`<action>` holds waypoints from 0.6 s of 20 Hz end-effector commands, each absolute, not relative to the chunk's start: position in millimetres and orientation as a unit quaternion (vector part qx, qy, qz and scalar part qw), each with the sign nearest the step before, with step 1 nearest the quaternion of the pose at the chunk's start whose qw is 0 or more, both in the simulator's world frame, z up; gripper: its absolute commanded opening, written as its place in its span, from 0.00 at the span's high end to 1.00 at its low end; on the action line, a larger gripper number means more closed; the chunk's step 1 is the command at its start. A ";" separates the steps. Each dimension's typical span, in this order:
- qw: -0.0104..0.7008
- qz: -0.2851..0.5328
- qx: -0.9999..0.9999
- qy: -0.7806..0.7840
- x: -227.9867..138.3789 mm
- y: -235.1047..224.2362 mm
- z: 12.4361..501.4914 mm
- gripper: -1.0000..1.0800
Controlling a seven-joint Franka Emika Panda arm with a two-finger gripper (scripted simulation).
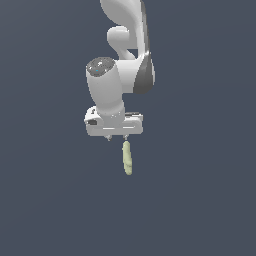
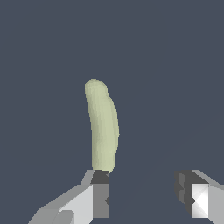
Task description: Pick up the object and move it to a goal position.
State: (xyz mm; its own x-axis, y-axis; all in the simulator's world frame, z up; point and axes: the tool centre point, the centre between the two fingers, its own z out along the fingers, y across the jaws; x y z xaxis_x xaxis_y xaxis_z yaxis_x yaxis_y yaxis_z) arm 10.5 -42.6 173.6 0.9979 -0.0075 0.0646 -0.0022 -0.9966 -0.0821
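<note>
Arm [image 1: 122, 55] is the biggest thing in frame: white Panda links with a dark grey joint cover, coming down from the top edge of the exterior view. Wrist points straight down.

White hand block sits under the wrist, wider than it is tall, with a small dark detail on the end toward the exterior view's left.

Gripper [image 1: 117, 137]: two short fingertips poke out of the underside of the hand block. In the wrist view the fingers [image 2: 100, 192] stand well apart, wide gap between them, nothing clamped. One finger's dark pad sits right at the near end of the object; contact or just beside it, cannot tell. The other finger is clear of it, off to the side.

Object [image 1: 127, 158]: small pale yellow-green lumpy piece, banana-like, narrower than the hand block is wide. It lies below the gripper in the exterior view, its near end just under the fingertip on the exterior view's right. Long axis runs away from the gripper, roughly vertical in that frame, with a slight curve along its length. Wrist view [image 2: 103, 127] agrees: it extends straight out from one fingertip, far end rounded.

Background is flat dark blue-grey.
</note>
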 end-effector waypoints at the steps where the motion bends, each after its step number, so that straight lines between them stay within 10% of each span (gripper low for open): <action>1: 0.060 -0.039 -0.997 -0.001 10.2 -38.0 168.0 0.38; 12: 0.152 -0.086 -0.985 -0.006 8.0 -19.6 142.5 0.38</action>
State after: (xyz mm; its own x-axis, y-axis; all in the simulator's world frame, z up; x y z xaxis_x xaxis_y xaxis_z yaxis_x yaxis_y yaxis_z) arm 8.4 -21.4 145.6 0.9877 -0.0096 0.1561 0.0345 -0.9601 -0.2774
